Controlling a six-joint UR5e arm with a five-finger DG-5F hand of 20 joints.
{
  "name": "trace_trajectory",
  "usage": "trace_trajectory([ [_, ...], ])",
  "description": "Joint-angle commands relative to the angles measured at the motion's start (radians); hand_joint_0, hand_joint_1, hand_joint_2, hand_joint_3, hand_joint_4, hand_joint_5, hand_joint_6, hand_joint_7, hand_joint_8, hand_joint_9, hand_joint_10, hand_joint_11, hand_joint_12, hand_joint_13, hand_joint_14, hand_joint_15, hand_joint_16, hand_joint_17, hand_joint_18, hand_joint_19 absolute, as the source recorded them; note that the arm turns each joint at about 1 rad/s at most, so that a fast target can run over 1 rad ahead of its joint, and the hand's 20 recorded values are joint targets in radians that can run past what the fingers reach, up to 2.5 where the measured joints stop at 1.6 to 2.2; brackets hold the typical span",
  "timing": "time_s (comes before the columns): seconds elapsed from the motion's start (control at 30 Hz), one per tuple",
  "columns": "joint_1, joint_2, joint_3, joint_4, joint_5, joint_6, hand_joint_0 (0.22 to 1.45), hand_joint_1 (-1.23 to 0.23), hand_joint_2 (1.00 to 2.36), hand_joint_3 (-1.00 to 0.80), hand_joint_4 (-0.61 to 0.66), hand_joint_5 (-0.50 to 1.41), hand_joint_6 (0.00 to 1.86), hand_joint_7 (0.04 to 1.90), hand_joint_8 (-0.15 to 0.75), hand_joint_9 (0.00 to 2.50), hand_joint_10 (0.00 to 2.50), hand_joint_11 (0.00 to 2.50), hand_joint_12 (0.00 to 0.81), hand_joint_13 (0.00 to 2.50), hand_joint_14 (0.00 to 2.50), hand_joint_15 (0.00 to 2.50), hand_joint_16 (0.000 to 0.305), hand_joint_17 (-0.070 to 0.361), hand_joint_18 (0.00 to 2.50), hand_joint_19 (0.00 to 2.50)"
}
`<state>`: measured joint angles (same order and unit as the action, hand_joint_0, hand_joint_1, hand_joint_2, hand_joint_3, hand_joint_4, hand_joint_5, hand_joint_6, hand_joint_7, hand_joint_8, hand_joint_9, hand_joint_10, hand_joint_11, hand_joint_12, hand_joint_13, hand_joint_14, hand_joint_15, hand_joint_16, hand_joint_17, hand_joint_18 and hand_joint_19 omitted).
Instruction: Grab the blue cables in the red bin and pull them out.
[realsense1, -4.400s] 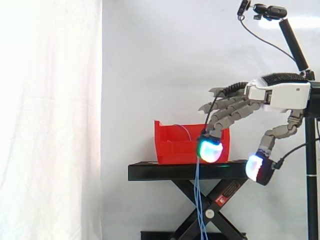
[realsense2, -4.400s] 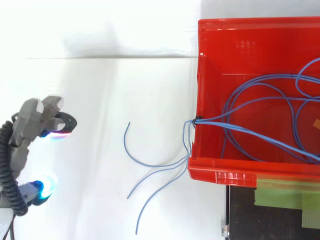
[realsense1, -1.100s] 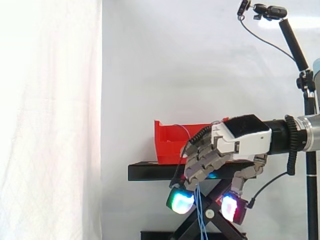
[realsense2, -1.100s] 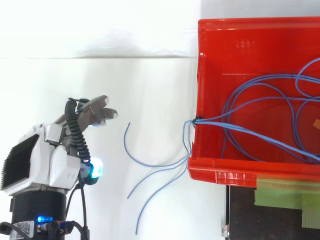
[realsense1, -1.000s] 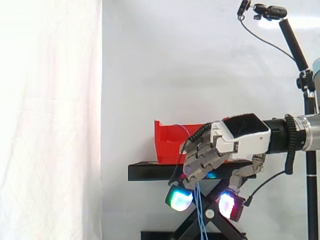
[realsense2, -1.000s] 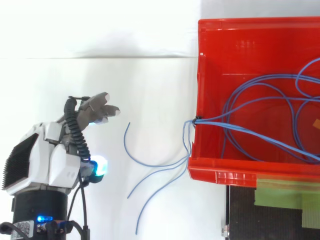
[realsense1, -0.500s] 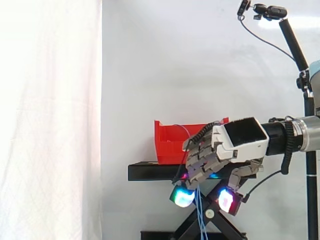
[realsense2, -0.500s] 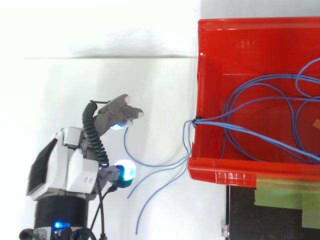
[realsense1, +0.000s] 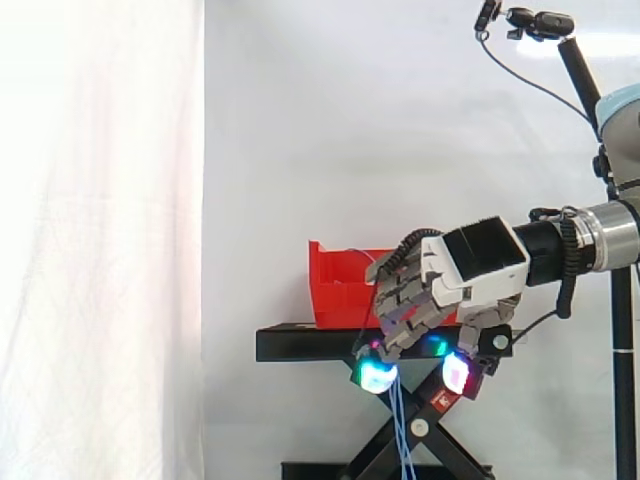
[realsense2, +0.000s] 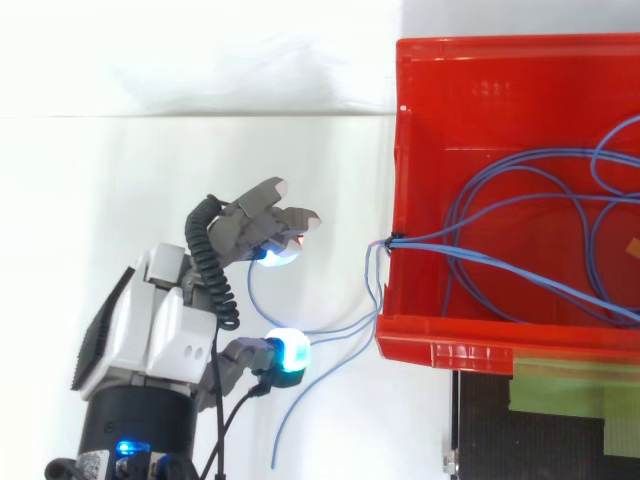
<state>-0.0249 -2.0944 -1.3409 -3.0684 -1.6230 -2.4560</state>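
The hand reaches in level with its back upward, fingers bent downward and thumb set apart, gripping nothing. Loose ends of the blue cables dangle over the wall of the red bin close by the glowing pads. The rest coils inside, above the black stand.

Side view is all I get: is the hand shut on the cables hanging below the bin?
Observer: No. From above, the hand is open, thumb and fingers wide apart.
Operator: Where do the cables leave the bin?
Observer: Bunched at one spot on the wall facing the hand, then fanning out loose.
Operator: How much is inside?
Observer: Most of it, in several loops on the floor.
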Motion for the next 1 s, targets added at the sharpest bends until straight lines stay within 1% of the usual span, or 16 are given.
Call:
trace_trajectory([
  [0.0, -0.009, -0.001, 0.008, -0.007, 0.0, -0.01, 0.76, -1.02, 1.0, -1.0, -0.07, 0.59, 0.01, 0.48, 0.195, 0.65, 0.02, 1.03, 0.334, 0.53, 0.02, 0.53, 0.043, 0.096, 0.38, 0.43],
  [0.07, -0.013, 0.001, 0.014, -0.003, 0.0, -0.01, 0.76, -1.02, 1.0, -1.0, -0.07, 0.59, 0.01, 0.48, 0.197, 0.65, 0.02, 1.02, 0.332, 0.53, 0.02, 0.53, 0.043, 0.096, 0.38, 0.43],
  [0.2, -0.021, -0.001, 0.016, 0.028, 0.0, -0.01, 0.76, -1.02, 1.0, -1.0, -0.07, 0.59, 0.01, 0.48, 0.195, 0.65, 0.02, 1.03, 0.334, 0.53, 0.02, 0.53, 0.043, 0.096, 0.38, 0.43],
  [0.23, -0.026, -0.001, 0.016, 0.057, 0.0, -0.011, 0.76, -1.02, 1.0, -1.0, -0.07, 0.59, 0.01, 0.48, 0.195, 0.65, 0.02, 1.03, 0.333, 0.53, 0.02, 0.53, 0.043, 0.096, 0.38, 0.43],
  [0.37, -0.036, -0.001, 0.016, 0.131, 0.0, -0.019, 0.76, -1.02, 1.0, -1.0, -0.07, 0.59, 0.01, 0.48, 0.196, 0.64, 0.02, 1.03, 0.335, 0.53, 0.02, 0.53, 0.043, 0.096, 0.38, 0.43],
  [0.53, -0.046, -0.001, 0.016, 0.175, 0.002, -0.025, 0.76, -1.02, 1.0, -1.0, -0.06, 0.59, 0.01, 0.48, 0.195, 0.64, 0.02, 1.03, 0.335, 0.53, 0.02, 0.53, 0.043, 0.096, 0.38, 0.43],
  [0.57, -0.046, -0.001, 0.016, 0.175, 0.002, -0.025, 0.76, -1.02, 1.0, -1.0, -0.06, 0.59, 0.01, 0.48, 0.195, 0.64, 0.02, 1.03, 0.334, 0.53, 0.02, 0.53, 0.043, 0.096, 0.38, 0.43],
  [0.67, -0.055, 0.001, 0.016, 0.188, 0.0, -0.025, 0.76, -1.02, 1.0, -1.0, -0.06, 0.59, 0.01, 0.48, 0.195, 0.64, 0.02, 1.02, 0.335, 0.53, 0.02, 0.53, 0.043, 0.096, 0.37, 0.43],
  [0.73, -0.058, -0.001, 0.014, 0.189, -0.001, -0.027, 0.76, -1.02, 1.0, -1.0, -0.06, 0.59, 0.01, 0.49, 0.196, 0.64, 0.02, 1.03, 0.333, 0.53, 0.02, 0.53, 0.043, 0.096, 0.37, 0.43],
  [0.97, -0.067, -0.001, 0.016, 0.171, -0.003, -0.036, 0.76, -1.02, 1.0, -1.0, -0.06, 0.6, 0.01, 0.49, 0.195, 0.64, 0.02, 1.02, 0.334, 0.53, 0.02, 0.53, 0.043, 0.096, 0.37, 0.43],
])
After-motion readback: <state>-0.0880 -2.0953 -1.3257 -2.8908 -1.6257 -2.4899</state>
